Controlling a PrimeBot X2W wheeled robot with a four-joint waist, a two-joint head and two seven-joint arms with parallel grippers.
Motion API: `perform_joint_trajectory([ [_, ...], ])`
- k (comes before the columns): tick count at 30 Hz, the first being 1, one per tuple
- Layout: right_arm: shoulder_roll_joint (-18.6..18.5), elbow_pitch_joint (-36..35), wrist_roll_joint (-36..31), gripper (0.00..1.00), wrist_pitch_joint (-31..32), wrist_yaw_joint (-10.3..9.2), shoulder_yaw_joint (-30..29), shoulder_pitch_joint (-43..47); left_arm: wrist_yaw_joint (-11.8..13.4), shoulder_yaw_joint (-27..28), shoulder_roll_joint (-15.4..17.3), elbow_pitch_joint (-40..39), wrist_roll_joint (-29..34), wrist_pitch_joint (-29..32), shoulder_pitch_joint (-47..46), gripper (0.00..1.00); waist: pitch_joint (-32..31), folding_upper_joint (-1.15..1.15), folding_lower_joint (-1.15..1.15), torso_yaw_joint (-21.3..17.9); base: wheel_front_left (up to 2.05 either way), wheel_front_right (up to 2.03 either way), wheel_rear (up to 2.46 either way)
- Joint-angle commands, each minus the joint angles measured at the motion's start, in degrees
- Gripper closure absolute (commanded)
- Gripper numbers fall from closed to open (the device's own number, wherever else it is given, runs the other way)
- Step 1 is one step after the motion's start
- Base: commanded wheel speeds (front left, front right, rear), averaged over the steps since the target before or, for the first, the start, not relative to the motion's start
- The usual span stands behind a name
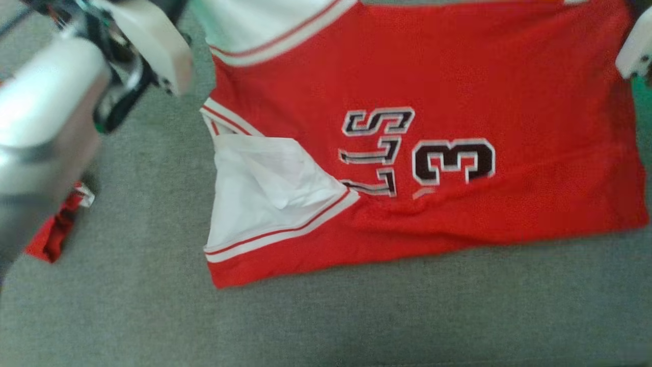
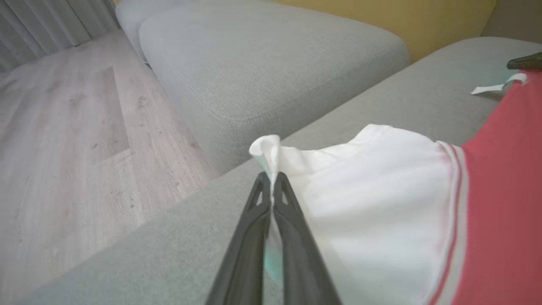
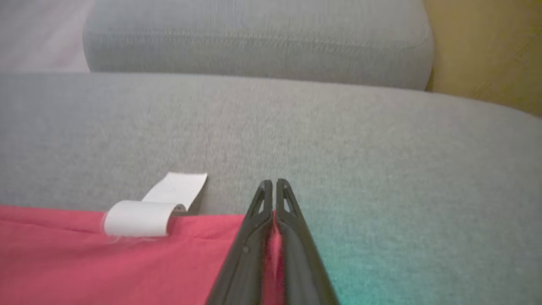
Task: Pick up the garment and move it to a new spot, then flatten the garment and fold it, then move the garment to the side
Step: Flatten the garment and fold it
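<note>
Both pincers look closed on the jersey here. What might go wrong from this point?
1. The left pincer pinches just a small white fold of the jersey at its tips; it may slip when lifted.
2. The right pincer grips the red hem right at its edge, beside the white label, so that bite looks thin too.
3. The near edge lies folded over the lettering; that crease may carry along.

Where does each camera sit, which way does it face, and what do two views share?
Head view: from the head, down onto the red jersey on the grey sofa; left forearm shows.
Left wrist view: from that wrist, along the left gripper, shut on the jersey's white part.
Right wrist view: along the right gripper, shut on its red edge.
Both wrist views share the white label.
</note>
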Motion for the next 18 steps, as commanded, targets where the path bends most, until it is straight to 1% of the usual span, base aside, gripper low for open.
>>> perform_joint_trajectory([
  [1, -0.2, -0.8, 0.8, 1.0, -2.3, 0.37, -0.2, -1.6, 0.5, 3.5, 2.4, 0.6, 1.0, -1.1, -4.4, 1.0, 0.3, 0.0, 0.0, -0.4, 0.0, 0.0, 0.0],
  [6, 1.2, -0.6, 2.7, 1.0, -9.6, 0.37, -1.3, -4.2, -0.1, 5.1, 1.8, 5.3, 1.9, -4.3, -9.1, 1.0, 0.9, 0.0, 0.0, -1.6, 0.0, 0.0, 0.0],
  [11, 2.1, -0.4, 3.1, 1.0, -15.6, 0.37, -0.6, -5.9, -0.8, 5.6, 0.3, 9.7, 3.2, -7.4, -13.1, 1.0, 1.1, 0.0, 0.0, -2.4, 0.0, 0.0, 0.0],
  [14, 2.3, 0.2, 3.8, 1.0, -18.3, 0.37, -0.1, -6.1, -1.1, 5.4, -0.8, 11.8, 3.9, -9.3, -14.2, 1.0, 0.9, 0.0, 0.0, -2.6, 0.0, 0.0, 0.0],
  [18, 2.3, 0.7, 5.4, 1.0, -19.3, 0.37, 1.3, -4.9, -2.0, 4.3, -1.8, 14.1, 4.1, -10.2, -13.7, 1.0, 0.2, 0.0, 0.0, -2.7, 0.0, 0.0, 0.0],
])
